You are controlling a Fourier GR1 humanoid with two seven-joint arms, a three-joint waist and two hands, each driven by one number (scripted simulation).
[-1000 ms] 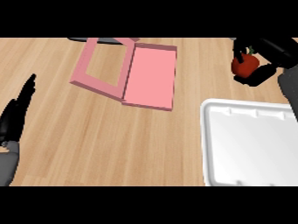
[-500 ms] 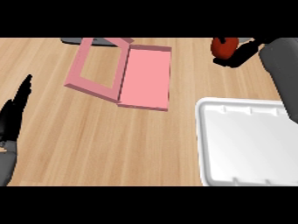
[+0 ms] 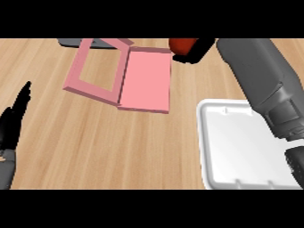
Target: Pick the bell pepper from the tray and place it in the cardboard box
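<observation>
From the head view I had the right hand at the top edge, just off the far right corner of the cardboard box — a pink box lying open, its lid flap flat on the counter beside the frame. The hand's fingers were curled round the red bell pepper, which showed only partly, so the pepper was off the white tray and up near the box but not yet over its opening. I judged that reach was why the right forearm stretched long across the tray, pointing up and to the left. The left hand rested at the left edge, fingers straight and up, holding nothing — clear of the work.
</observation>
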